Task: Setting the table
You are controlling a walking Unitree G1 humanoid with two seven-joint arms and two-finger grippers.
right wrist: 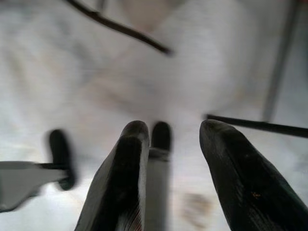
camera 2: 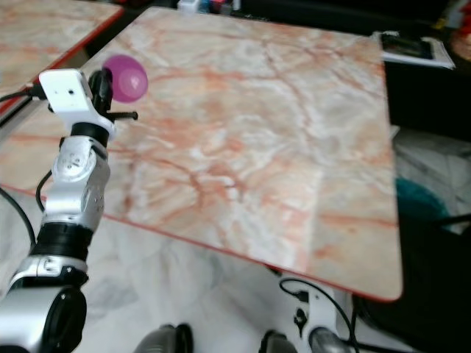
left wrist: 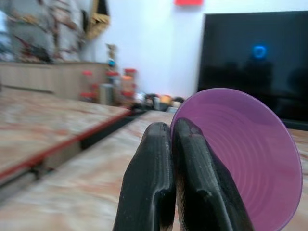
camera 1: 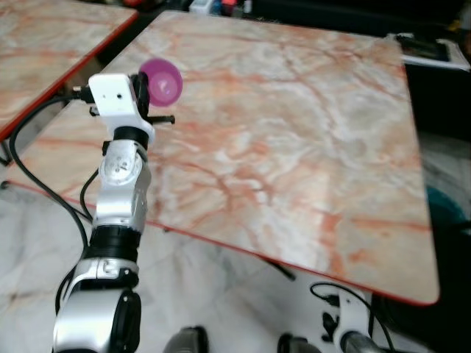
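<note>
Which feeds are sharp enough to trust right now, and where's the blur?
Left eye view: fairly sharp, marble table evenly lit, purple cup slightly soft. Left wrist view: fingers and cup rim clear, background shelves blurred. Right wrist view: heavily blurred floor behind the right gripper, which is moving.

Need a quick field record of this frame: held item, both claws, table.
held item: purple bowl, pinched at its rim, raised on edge over the table's left part
left claw: shut on the purple bowl
right claw: open, hanging low over the pale floor
table: marble-pattern top with a red edge
other: second marble table to the left
</note>
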